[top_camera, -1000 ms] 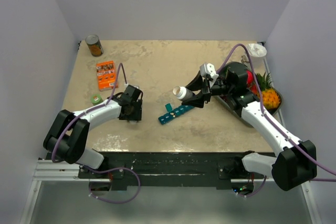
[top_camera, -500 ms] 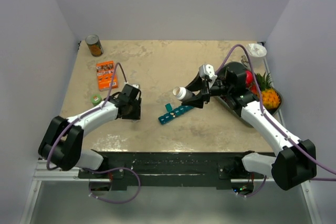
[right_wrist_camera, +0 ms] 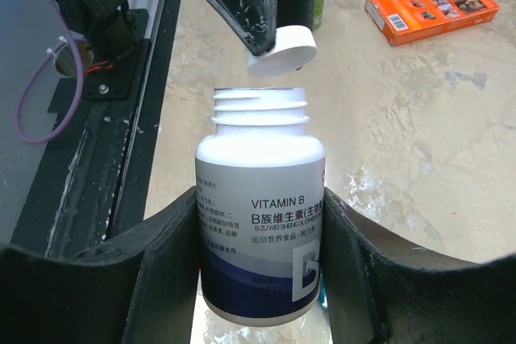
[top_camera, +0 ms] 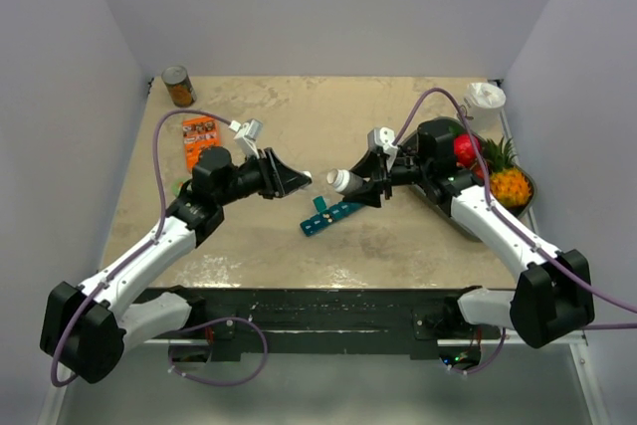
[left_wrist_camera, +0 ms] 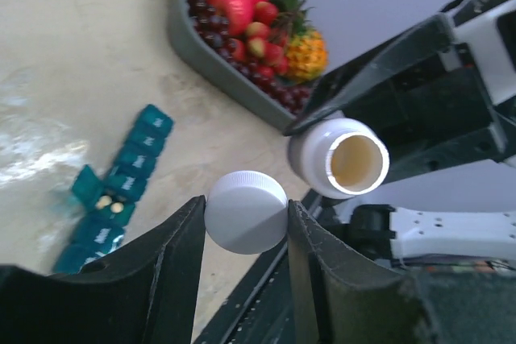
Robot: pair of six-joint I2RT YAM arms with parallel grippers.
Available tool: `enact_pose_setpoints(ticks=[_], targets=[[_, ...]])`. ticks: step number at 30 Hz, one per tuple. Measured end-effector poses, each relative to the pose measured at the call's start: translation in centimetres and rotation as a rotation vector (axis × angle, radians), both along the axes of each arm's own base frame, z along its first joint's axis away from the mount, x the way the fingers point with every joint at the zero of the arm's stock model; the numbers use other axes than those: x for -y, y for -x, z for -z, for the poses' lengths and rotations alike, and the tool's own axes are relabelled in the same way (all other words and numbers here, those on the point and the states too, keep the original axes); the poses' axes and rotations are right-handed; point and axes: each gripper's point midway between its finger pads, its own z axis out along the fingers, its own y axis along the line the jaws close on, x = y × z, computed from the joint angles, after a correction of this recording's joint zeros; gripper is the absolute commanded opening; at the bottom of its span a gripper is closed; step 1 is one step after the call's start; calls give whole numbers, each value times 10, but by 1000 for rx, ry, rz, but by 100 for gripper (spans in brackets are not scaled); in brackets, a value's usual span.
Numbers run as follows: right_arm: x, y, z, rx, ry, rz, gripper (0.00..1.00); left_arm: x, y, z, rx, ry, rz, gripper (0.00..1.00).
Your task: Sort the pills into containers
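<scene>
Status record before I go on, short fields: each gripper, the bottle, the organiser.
left gripper: shut on white cap, raised off the table
right gripper: shut on vitamin bottle
vitamin bottle: uncapped, mouth facing the white cap, small gap between them
pill organiser: flat on the table, one compartment open
pills: two visible in the open compartment

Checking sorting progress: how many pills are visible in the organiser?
2: one pill and another beside it, both in the organiser's one open compartment. Closed compartments may hide more.
</scene>
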Motion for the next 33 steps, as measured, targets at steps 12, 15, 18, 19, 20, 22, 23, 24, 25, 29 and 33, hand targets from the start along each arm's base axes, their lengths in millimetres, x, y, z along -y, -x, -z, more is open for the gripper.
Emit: enact_pose_setpoints(ticks=[12,15,18,19,20,22,23,24,25,29,33], targets=[[-17,4,18,-4,61,-19,0,22,23,-15,-54,242,139,11],[-20,8,21,-7,72,-32,0,23,25,-21,-41,260,161,11],[-21,10,23,-8,79,-42,0,25,27,-21,-46,266,178,10],[-21,11,24,-6,80,-43,0,25,28,-19,-54,265,182,11],[-21,11,24,-4,81,-43,0,26,28,-18,-60,263,185,10],[-21,10,23,0,82,-43,0,27,28,-14,-74,257,190,10],[-21,10,22,3,81,-43,0,27,28,-12,-81,253,191,10],[-21,10,22,6,81,-43,0,27,28,-9,-87,248,193,10],[-21,9,21,9,81,-43,0,27,28,-7,-94,243,195,10],[-20,9,24,2,94,-34,0,29,29,1,-116,227,205,10],[-20,12,28,-5,110,-38,0,30,30,3,-122,225,216,10]])
